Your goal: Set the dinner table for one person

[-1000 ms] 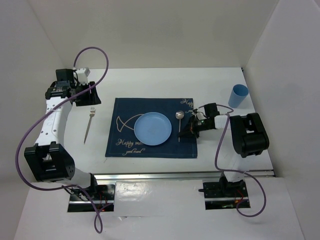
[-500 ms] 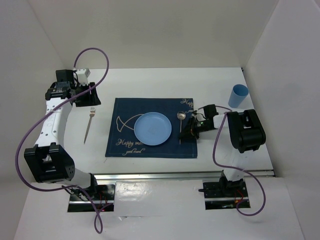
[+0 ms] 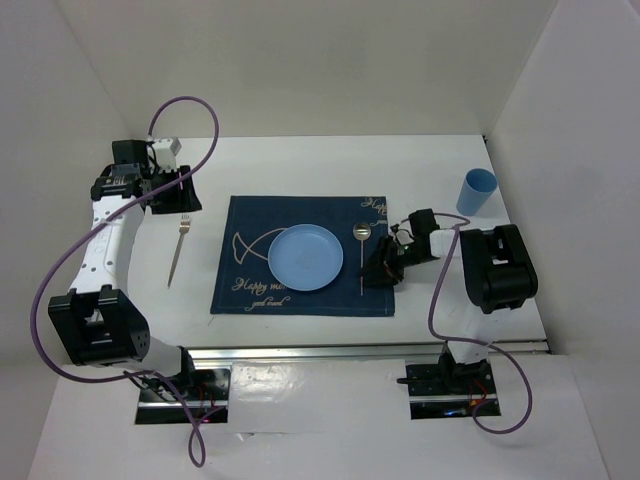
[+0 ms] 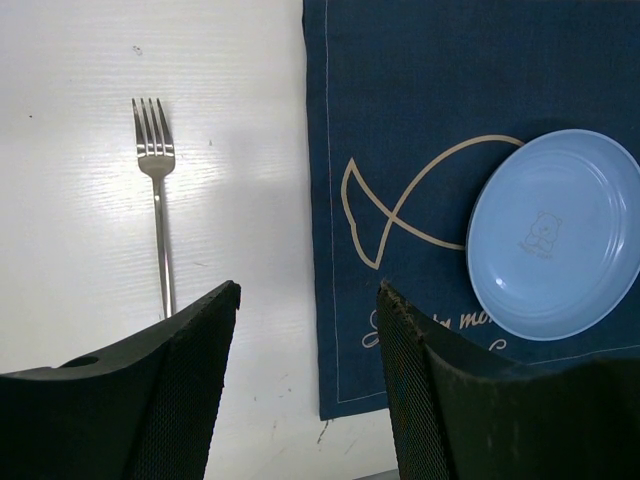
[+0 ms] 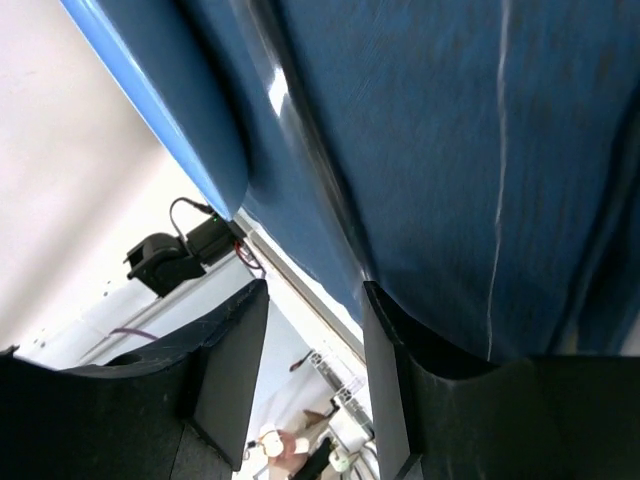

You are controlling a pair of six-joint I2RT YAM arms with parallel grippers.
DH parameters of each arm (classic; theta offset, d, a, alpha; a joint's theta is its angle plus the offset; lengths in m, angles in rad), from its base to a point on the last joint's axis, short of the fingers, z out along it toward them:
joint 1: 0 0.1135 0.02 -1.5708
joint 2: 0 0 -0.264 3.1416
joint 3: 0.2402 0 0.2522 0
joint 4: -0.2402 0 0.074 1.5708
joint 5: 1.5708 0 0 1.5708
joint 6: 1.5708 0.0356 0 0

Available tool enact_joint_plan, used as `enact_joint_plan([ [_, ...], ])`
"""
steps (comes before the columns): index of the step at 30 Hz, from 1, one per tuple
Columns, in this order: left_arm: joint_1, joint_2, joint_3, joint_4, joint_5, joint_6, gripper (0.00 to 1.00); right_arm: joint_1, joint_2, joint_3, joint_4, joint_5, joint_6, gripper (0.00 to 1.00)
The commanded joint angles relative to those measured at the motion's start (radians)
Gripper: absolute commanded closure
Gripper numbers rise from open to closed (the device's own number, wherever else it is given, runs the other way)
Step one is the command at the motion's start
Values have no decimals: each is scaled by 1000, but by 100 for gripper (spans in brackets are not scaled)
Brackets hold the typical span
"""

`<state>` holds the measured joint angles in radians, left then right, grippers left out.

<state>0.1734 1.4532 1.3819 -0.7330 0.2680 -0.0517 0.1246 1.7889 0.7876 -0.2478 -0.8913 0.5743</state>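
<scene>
The white dinner table (image 3: 300,170) holds a navy placemat (image 3: 250,230) with a light blue plate (image 3: 305,257) on it. A spoon (image 3: 360,258) lies on the mat right of the plate, bowl far. My right gripper (image 3: 378,272) is low on the mat just right of the spoon's handle, open and empty. In the right wrist view the handle (image 5: 300,140) runs to its right finger. A fork (image 3: 177,250) lies on the table left of the mat. My left gripper (image 3: 180,192) is open and empty above the fork's far end. A blue cup (image 3: 477,190) stands far right.
White walls close in the table on the left, back and right. An aluminium rail (image 3: 370,350) runs along the near edge by the arm bases. Purple cables loop over both arms. The left wrist view shows the fork (image 4: 155,200), mat (image 4: 420,100) and plate (image 4: 555,235).
My right gripper has shifted a little toward the near edge beside the spoon handle. The spoon lies straight on the mat. The left arm has not moved.
</scene>
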Motion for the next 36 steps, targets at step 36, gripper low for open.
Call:
enact_joint_plan([
  [36,1,539,49,9,-388,440,28,-16,-427,236,-400,457,-113,40],
])
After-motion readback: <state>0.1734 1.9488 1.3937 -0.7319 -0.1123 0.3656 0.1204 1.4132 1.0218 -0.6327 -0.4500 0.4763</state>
